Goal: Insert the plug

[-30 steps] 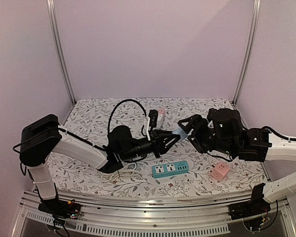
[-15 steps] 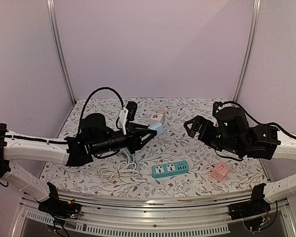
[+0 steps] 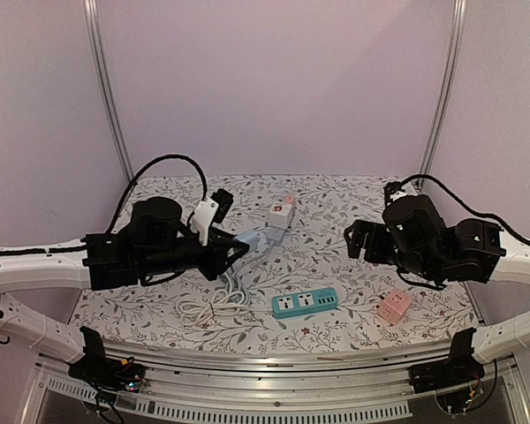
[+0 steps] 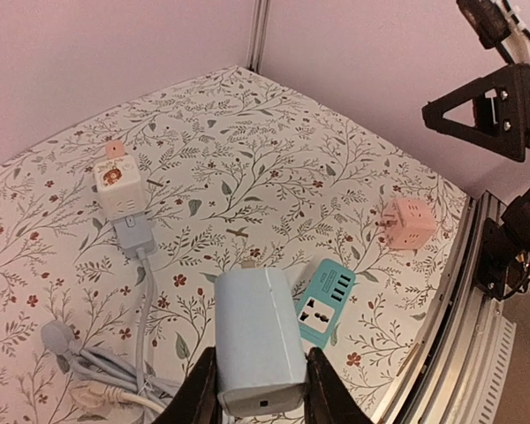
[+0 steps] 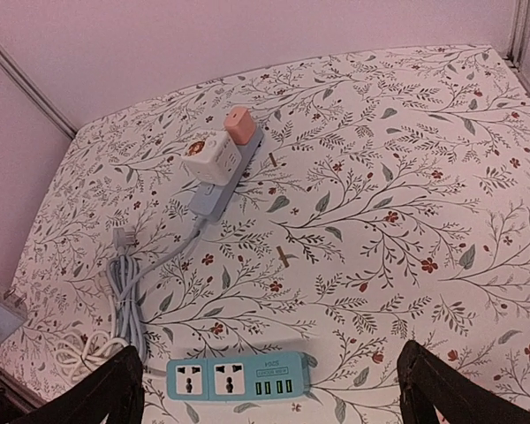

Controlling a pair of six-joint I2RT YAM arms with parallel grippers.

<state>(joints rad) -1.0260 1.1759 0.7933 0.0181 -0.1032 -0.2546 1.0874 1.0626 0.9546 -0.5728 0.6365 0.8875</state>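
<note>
Top view: your left gripper [image 3: 236, 246] is clamped on the pale blue rectangular plastic plug block [image 3: 248, 238], held off the floral-patterned table [image 3: 336, 265], left of centre. The plug block sits just beside the near end of the grey plastic power strip [image 3: 271, 231], which carries a white cube adapter [image 3: 279, 213] and a small pink adapter [image 3: 289, 200]. The teal plastic power strip [image 3: 306, 302] lies flat near the front edge, well apart from the plug block. A pink cube socket [image 3: 394, 306] is to its right, and a white coiled cable [image 3: 210, 307] to its left. Your right gripper [image 3: 359, 240] is at the right side, off the table, holding nothing.

Left wrist view: both fingers [image 4: 199, 393] press the sides of the plug block. It points away from the camera, with a prong tip showing at the far end. The teal strip is just past it on the right, sockets up. The grey strip is far left.

Right wrist view: the jaws are spread wide with nothing between them. The teal strip lies below them. The plug block shows at the left edge, prongs out.
</note>
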